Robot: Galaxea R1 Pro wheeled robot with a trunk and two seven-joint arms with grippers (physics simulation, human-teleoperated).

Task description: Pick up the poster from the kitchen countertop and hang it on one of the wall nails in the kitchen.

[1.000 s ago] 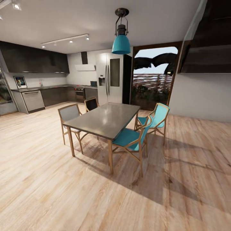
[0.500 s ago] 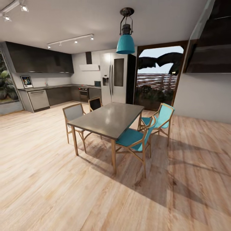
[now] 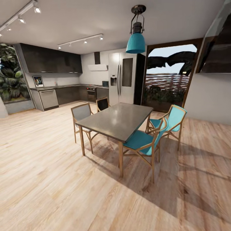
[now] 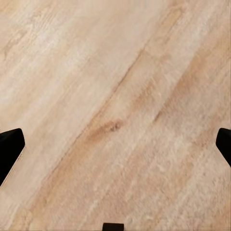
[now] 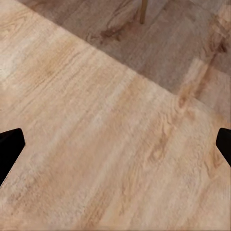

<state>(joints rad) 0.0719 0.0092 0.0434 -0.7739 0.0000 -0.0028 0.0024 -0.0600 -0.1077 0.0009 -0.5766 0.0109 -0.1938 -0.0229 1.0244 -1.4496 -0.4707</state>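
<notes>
The poster [image 3: 38, 81] stands upright far off at the back left, leaning on the wall above the kitchen countertop [image 3: 64, 86]. It looks small from here, a dark picture with a white border. In the left wrist view my left gripper [image 4: 115, 144] is open, its black fingertips [image 4: 10, 147] wide apart over bare wooden floor. In the right wrist view my right gripper [image 5: 115, 144] is open too, fingertips [image 5: 9, 144] spread over the floor, with nothing between them.
A dark dining table [image 3: 117, 119] with wooden legs stands mid-room, ringed by grey and teal chairs [image 3: 144, 141]. A steel fridge [image 3: 123, 78] stands at the back, a dishwasher [image 3: 48, 98] under the counter's left end, a teal lamp [image 3: 136, 41] overhead. Open wooden floor [image 3: 41, 154] stretches left toward the kitchen.
The whole head view has shifted: the camera has turned left, so table, fridge and counter sit further right in the picture, and a window with plants has come into sight at the left.
</notes>
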